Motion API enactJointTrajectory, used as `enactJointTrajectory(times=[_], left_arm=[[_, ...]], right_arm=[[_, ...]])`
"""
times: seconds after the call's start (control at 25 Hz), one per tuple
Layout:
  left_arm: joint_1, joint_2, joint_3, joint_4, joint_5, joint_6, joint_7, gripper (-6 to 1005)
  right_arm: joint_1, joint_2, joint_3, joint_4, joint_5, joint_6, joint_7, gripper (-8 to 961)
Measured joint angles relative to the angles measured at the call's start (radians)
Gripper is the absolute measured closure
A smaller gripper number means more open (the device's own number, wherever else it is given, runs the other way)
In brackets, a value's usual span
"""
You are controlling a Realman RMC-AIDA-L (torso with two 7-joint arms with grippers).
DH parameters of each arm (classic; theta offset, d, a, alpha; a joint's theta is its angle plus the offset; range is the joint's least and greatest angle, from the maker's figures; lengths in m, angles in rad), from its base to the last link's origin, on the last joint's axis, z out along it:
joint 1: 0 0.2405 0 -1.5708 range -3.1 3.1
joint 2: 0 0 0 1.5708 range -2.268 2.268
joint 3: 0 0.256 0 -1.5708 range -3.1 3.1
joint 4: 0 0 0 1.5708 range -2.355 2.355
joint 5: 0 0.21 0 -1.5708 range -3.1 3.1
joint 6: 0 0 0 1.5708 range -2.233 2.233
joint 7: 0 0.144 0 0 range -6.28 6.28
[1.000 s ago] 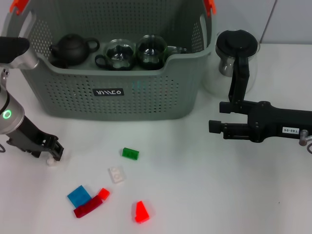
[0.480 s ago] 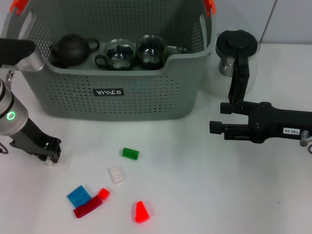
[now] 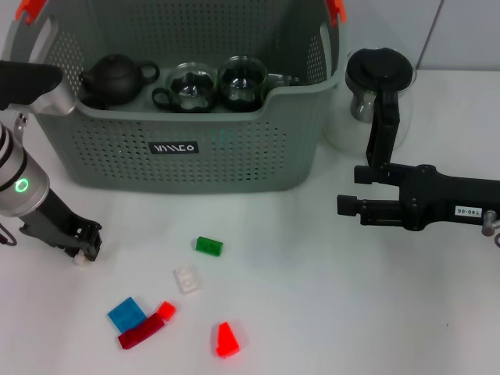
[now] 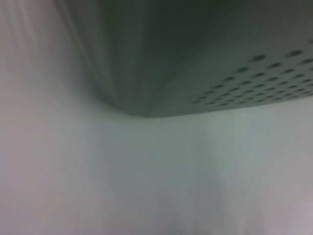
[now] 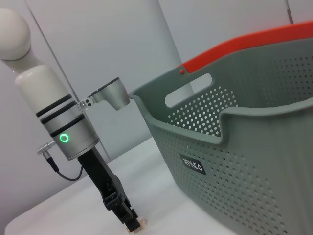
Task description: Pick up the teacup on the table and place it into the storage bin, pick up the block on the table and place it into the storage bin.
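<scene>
Left gripper (image 3: 83,251): we log it shifted slightly along the table, fingers apparently closed on a small white block (image 3: 80,260), not yet lifted. Storage bin (image 3: 234,168): just behind. Right gripper (image 3: 344,206): parked; its fingers are wide open.

Storage bin (image 3: 234,160): matt grey perforated plastic, glossy orange clips (image 3: 31,8) at rim. Worktop (image 3: 328,305): smooth white, faint sheen. Blocks: translucent glossy plastic, red wedge (image 3: 226,340), green block (image 3: 208,246). Jug (image 3: 375,98): clear glass, black lid. Teapot (image 3: 116,78): dark, dull. Left arm (image 3: 19,183): satin silver metal. Right pincer (image 3: 349,205): matt black.
</scene>
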Motion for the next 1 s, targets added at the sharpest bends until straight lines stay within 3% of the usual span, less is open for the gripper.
enactJointTrajectory(times=[0.36, 0.48, 0.64, 0.84, 1.0], left_arm=[[-0.005, -0.003, 0.034, 0.004, 0.000, 0.005, -0.005, 761], [-0.006, -0.003, 0.035, 0.012, 0.000, 0.010, -0.005, 843], [-0.003, -0.003, 0.025, 0.095, -0.001, 0.077, 0.045, 843], [0.001, -0.010, -0.098, 0.313, -0.041, 0.283, 0.257, 843], [-0.008, -0.022, -0.258, 0.471, -0.177, 0.496, 0.518, 843]], right_arm=[[0.000, 0.000, 0.000, 0.006, 0.000, -0.003, 0.000, 69], [0.000, 0.000, 0.000, 0.010, -0.001, -0.003, 0.000, 69], [0.000, -0.001, 0.000, 0.010, -0.002, -0.002, 0.000, 70], [0.000, -0.001, 0.006, 0.010, -0.002, -0.006, 0.002, 71], [0.000, -0.001, 0.007, 0.010, -0.002, -0.003, 0.011, 69]])
